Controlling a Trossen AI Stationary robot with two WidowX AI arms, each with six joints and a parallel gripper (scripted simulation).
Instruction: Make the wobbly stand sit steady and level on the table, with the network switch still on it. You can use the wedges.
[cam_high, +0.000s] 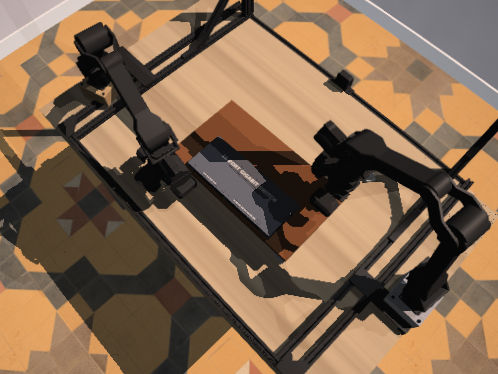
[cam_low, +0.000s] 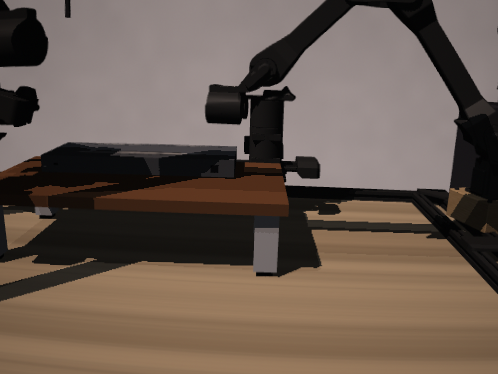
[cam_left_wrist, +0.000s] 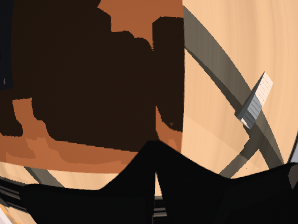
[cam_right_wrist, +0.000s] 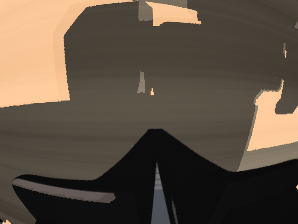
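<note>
The brown wooden stand (cam_high: 235, 120) (cam_low: 200, 197) (cam_left_wrist: 140, 20) sits mid-table on short grey legs (cam_low: 266, 247), with the dark network switch (cam_high: 240, 185) (cam_low: 135, 155) lying on top. My left gripper (cam_high: 325, 202) (cam_left_wrist: 153, 147) is shut and empty, hovering over the stand's edge on the side away from the right arm. My right gripper (cam_high: 180, 185) (cam_low: 265, 152) (cam_right_wrist: 155, 135) is shut on a small grey wedge, low beside the opposite edge, over shadowed table. A small grey wedge-like piece (cam_left_wrist: 255, 100) lies on the table past the stand. A small patch of lit table shows at the top of the right wrist view.
A black rail frame (cam_high: 165, 245) (cam_low: 450, 225) borders the table. Tan blocks (cam_high: 100, 95) (cam_low: 465, 207) sit by the right arm's base. A small black fitting (cam_high: 344, 79) sits on the far rail. Heavy arm shadows cover the table around the stand.
</note>
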